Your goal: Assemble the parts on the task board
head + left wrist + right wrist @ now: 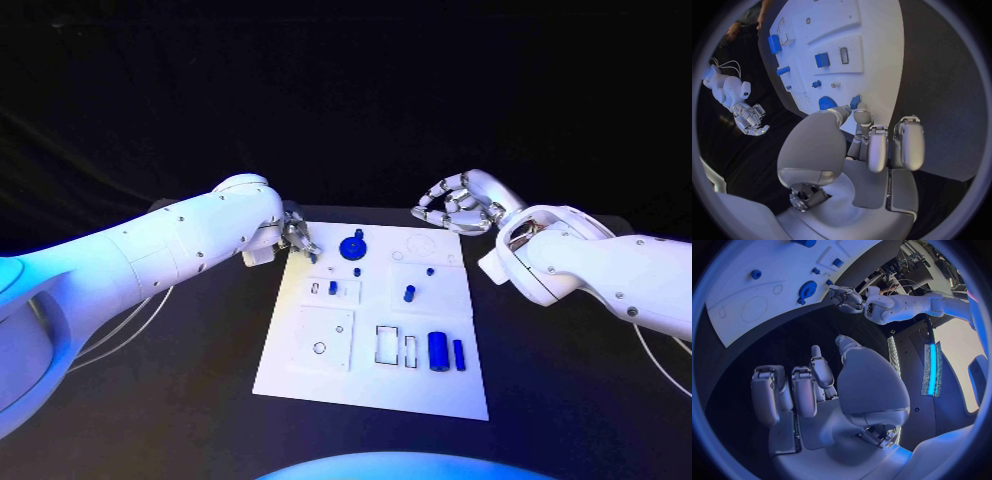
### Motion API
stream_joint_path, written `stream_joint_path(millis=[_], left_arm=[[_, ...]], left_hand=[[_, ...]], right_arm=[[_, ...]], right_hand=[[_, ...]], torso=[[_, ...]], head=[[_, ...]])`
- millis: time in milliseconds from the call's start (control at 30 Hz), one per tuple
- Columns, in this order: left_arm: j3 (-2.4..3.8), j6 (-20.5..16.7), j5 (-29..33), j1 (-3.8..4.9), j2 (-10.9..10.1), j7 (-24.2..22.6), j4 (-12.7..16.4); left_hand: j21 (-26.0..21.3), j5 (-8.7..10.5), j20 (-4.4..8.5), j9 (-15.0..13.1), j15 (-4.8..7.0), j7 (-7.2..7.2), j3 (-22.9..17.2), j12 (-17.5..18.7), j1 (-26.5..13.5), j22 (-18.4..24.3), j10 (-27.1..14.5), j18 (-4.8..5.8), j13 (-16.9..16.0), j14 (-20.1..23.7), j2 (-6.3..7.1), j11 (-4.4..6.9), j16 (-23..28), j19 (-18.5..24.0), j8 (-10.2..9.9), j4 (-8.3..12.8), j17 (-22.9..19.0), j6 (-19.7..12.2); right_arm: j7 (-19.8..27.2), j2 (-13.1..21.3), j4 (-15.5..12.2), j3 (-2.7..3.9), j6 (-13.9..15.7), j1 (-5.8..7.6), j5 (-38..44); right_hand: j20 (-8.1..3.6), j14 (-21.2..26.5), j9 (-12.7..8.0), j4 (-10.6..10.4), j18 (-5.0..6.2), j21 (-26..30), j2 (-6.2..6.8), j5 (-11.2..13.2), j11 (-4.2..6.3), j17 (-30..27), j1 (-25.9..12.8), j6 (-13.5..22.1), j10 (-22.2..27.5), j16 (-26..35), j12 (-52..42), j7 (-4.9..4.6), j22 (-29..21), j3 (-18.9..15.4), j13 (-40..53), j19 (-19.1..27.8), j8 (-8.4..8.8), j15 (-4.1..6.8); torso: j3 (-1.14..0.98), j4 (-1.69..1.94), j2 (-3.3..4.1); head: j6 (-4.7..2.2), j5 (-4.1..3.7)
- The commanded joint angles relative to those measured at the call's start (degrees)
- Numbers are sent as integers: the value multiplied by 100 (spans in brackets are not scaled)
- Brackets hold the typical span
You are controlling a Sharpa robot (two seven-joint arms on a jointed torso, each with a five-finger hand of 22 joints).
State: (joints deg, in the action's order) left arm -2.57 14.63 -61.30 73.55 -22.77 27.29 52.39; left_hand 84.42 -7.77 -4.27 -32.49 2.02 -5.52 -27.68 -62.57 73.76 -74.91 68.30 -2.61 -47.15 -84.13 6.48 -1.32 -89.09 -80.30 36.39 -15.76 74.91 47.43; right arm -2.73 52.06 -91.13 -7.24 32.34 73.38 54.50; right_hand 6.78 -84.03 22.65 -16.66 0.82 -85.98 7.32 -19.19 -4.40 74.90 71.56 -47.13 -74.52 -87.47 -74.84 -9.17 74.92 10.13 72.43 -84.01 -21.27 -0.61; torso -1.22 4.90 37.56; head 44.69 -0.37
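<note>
task board (296, 375) at table centre, parts in place: round blue part (352, 246) at 12 o'clock. left hand (296, 239) at 11, fingers curled beside it, hold unclear. right hand (453, 207) at 1, curled, empty. advised: slow approach, fingertips square over part.
</note>
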Motion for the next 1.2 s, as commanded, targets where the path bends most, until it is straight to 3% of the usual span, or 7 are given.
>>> stream_joint_path(millis=[33, 67, 233, 467, 1000, 1200], left_arm=[[6, -132, 34, -1, 10, -46, 20], [7, -113, 36, -1, 10, -40, 21], [7, 64, 39, 0, 17, 12, 12], [6, 342, 35, 0, 26, 140, -14], [3, 360, 32, 0, 30, 145, -23], [2, 304, 32, 0, 29, 119, -17]], left_hand=[[13, 3, 43, -38, 48, 40, -320, 29, 169, -301, -3, -41, 25, -545, 38, 48, -22, -4, 63, 101, 1386, -33], [14, -2, 50, -60, 58, 53, -510, 30, 301, -306, 2, -40, 24, -546, 63, 62, -23, -7, 96, 227, 1387, -53], [19, 22, 58, -116, 52, 52, -778, 16, 289, -323, 38, -36, 15, -550, 178, 60, -30, -18, 190, 341, 1399, -63], [28, 64, 59, -135, 49, 54, -812, -31, 73, -349, 95, -30, -29, -554, 296, 59, -37, -36, 237, 273, 1412, -32], [35, 44, 61, -127, 58, 63, -836, -39, 43, -367, 105, -26, -35, -559, 353, 70, -45, -51, 232, 285, 1426, -26], [45, 11, 73, -115, 80, 82, -1057, -41, 127, -390, 127, -22, -43, -564, 348, 91, -52, -68, 228, 427, 1439, -7]], right_arm=[[8, -2, -7, 1, -31, -3, 60], [7, -1, -8, 1, -32, -3, 60], [4, 1, -10, 1, -34, -3, 60], [2, 4, -13, 1, -37, -3, 60], [6, 16, -22, 1, -22, -3, 63], [9, 16, -22, 1, -16, -3, 64]], right_hand=[[-56, -430, -4, -1, 43, 34, -21, -34, 21, 781, -40, 11, -1, 24, 12, 33, 1199, -6, 8, -301, -33, 54], [-56, -430, -4, -1, 43, 34, -21, -34, 21, 781, -40, 11, -1, 24, 12, 33, 1199, -6, 8, -301, -33, 54], [-56, -430, -4, -1, 43, 34, -21, -34, 21, 781, -40, 11, -1, 24, 12, 33, 1199, -6, 8, -301, -33, 54], [-56, -430, -4, -1, 43, 34, -21, -34, 21, 781, -40, 11, -1, 24, 12, 33, 1199, -6, 8, -301, -33, 54], [-57, -431, -4, -1, 42, 33, -27, -44, 22, 786, -43, 6, -7, 22, 6, 35, 1201, -2, 14, -302, -39, 55], [-57, -431, -4, -1, 42, 33, -27, -44, 22, 786, -43, 6, -7, 22, 6, 35, 1201, -2, 14, -302, -39, 55]], torso=[[1, 3, 1], [0, 6, 0], [0, 3, -1], [1, 0, -4], [-1, 4, -1], [-3, 2, 0]], head=[[3, -5], [9, -8], [18, -6], [19, 0], [12, 8], [10, 10]])
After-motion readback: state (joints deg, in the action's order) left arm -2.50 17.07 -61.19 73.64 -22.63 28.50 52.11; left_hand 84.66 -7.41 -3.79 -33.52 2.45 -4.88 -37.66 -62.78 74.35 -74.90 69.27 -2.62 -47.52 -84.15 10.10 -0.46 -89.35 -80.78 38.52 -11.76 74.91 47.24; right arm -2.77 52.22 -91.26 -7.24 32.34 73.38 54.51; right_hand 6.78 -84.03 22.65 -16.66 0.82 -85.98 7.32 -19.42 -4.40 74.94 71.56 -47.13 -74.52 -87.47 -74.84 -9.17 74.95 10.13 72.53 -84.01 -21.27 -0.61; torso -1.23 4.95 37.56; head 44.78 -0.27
